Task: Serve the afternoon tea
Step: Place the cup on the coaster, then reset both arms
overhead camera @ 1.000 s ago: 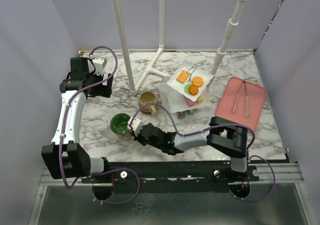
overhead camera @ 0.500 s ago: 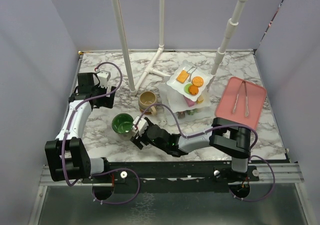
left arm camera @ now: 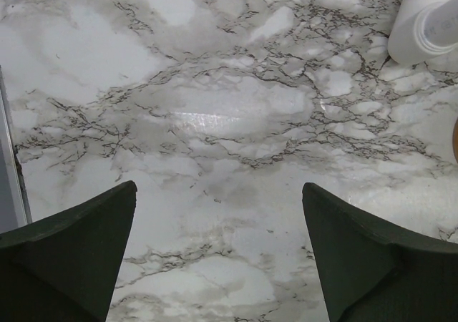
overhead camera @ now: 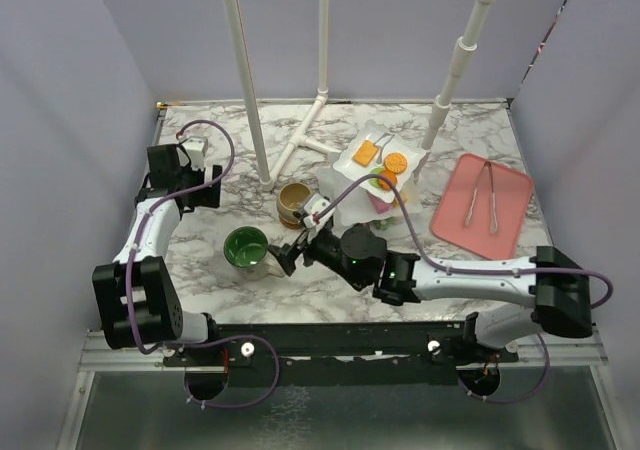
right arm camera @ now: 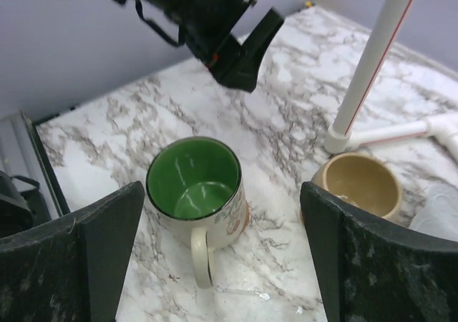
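Two grippers inspected; every position below is referred to the green-lined mug (right arm camera: pixel 195 182). It stands upright on the marble table (overhead camera: pixel 455 130), with its handle turned toward my right wrist camera.

My right gripper (overhead camera: pixel 302 236) has its jaws spread wide and grips nothing. It sits just right of the mug, high over the table. In the wrist view the mug stands ahead of the two fingers, clear of both. From above, the nearer fingertip appears close beside the mug's wall, but it is well above the mug.

My left gripper (left arm camera: pixel 218 186) is likewise spread wide and holds nothing. It is over bare marble, left of the mug and farther back, well apart from it.

Other items, by size:
- The white pipe frame (overhead camera: pixel 300 138) stands behind the mug.
- The pink tray (overhead camera: pixel 512 225) lies far right of the mug and carries tongs (overhead camera: pixel 480 198).
- The white tiered stand (overhead camera: pixel 348 173) is right of the mug and behind it, partly hidden by my right arm.
- The beige mug (overhead camera: pixel 294 202) stands upright behind and to the right of the green one, between it and the stand.
- Small pastries (overhead camera: pixel 366 153) lie on the stand's top plate.
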`<action>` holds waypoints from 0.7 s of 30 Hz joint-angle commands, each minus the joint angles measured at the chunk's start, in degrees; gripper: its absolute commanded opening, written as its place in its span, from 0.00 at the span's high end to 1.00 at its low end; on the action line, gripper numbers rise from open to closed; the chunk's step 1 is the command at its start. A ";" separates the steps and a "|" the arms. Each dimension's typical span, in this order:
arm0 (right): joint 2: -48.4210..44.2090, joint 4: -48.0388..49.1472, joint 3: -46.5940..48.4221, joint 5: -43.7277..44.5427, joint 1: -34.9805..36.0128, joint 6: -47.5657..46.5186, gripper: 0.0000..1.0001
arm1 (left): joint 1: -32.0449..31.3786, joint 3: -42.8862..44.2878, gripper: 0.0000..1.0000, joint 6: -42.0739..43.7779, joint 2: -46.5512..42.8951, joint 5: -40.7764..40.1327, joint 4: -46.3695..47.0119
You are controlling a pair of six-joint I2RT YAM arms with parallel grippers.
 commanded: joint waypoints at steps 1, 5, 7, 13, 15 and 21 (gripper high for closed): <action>-7.67 -13.14 3.42 2.60 0.04 -3.46 0.05 | 1.84 0.83 0.01 -2.05 0.83 2.78 3.92; -10.88 -19.93 7.00 1.31 -7.35 -4.31 0.06 | 2.56 0.83 0.01 -2.86 1.78 2.96 5.56; -14.42 -19.85 5.98 -1.66 -13.29 -1.87 0.07 | 2.89 1.10 0.01 -3.24 2.36 3.24 5.80; -26.63 -19.75 -0.08 -7.73 -34.62 7.25 0.08 | 3.83 1.06 0.01 -3.90 2.87 4.60 6.70; -29.26 -20.40 -0.91 -8.18 -39.39 8.52 0.09 | 3.81 0.96 0.01 -4.14 2.95 5.08 7.02; -33.07 -22.21 -1.49 -11.41 -48.62 11.16 0.11 | 3.88 1.47 0.01 -4.22 3.00 5.83 7.19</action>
